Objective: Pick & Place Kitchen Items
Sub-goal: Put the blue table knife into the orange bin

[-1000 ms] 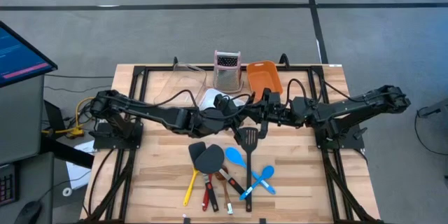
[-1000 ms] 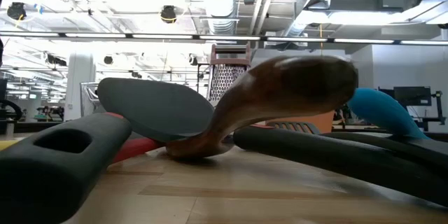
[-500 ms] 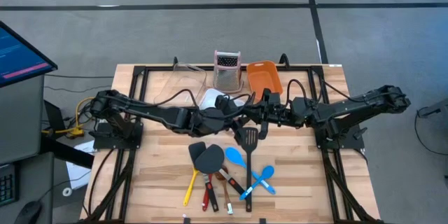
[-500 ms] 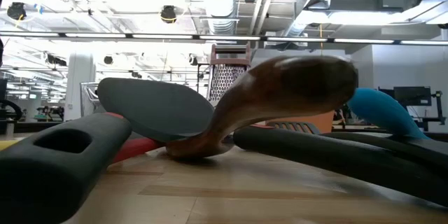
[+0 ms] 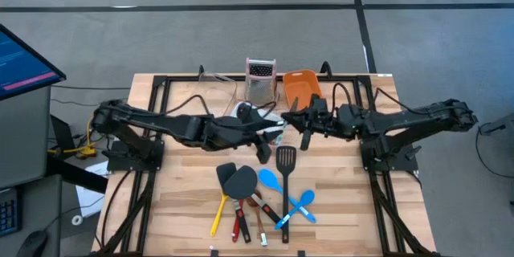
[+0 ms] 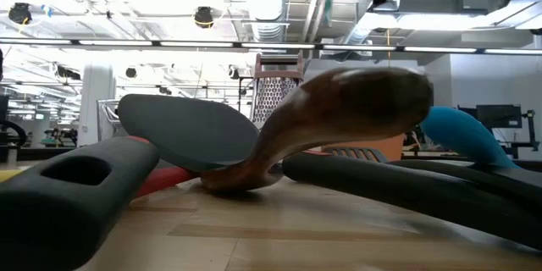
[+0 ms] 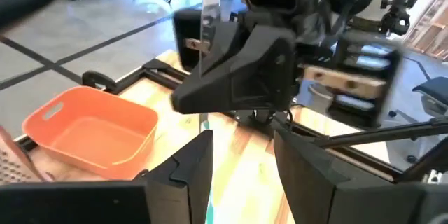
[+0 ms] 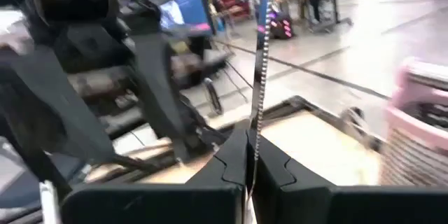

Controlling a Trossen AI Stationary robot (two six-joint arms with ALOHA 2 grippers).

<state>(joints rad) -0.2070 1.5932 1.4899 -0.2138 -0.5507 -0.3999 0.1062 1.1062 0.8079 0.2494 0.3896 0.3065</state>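
A: What can be said of the surface and the room?

B: A light wooden table (image 5: 185, 193) with a black frame is seen on a smooth grey floor with black lines. A monitor (image 5: 20, 60) stands off the left side. In the low view, ceiling ducts and strip lights are seen beyond. No legible writing can be made out.

A: Where are the kitchen items (image 5: 257, 193)?

B: They are gathered at the table's front centre: black spatulas, blue spoons, yellow-, red- and wood-handled tools. Behind them, a box grater (image 5: 259, 80) and an orange tub (image 5: 303, 87) are set.

A: And the grippers?

B: The left gripper (image 5: 263, 149) is held over mid-table, fingers spread, nothing between them. The right gripper (image 5: 303, 138) is just beside it, jaws pressed together on a thin silvery strip (image 8: 261, 56), which cannot be identified.
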